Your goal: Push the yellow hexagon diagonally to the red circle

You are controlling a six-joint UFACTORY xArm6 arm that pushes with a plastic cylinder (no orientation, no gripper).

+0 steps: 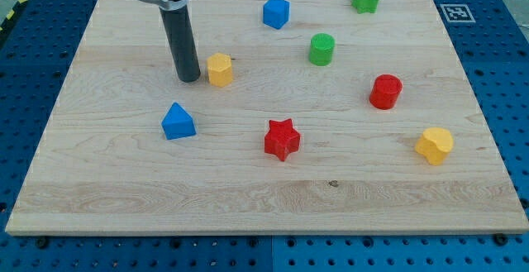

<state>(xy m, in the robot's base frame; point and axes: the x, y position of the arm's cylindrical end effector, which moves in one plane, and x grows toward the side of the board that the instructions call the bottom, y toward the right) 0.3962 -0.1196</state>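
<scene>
1. Camera view, position: my tip (189,78) stands just beside the yellow hexagon (219,69), on its left in the view; I cannot tell whether they touch. There is no hand on this rig, only the rod, so nothing opens or clamps.
2. Camera view, step: the red circle (385,91) lies well apart, toward the view's right and slightly lower. I judge the push should run through the hexagon's centre, slowly, passing below the green cylinder (321,49).
3. Camera view, materials: the blocks look smooth and matte; the wooden board (124,189) is pale, fine-grained and flat, so I expect blocks to slide readily and rotate off-axis.
</scene>
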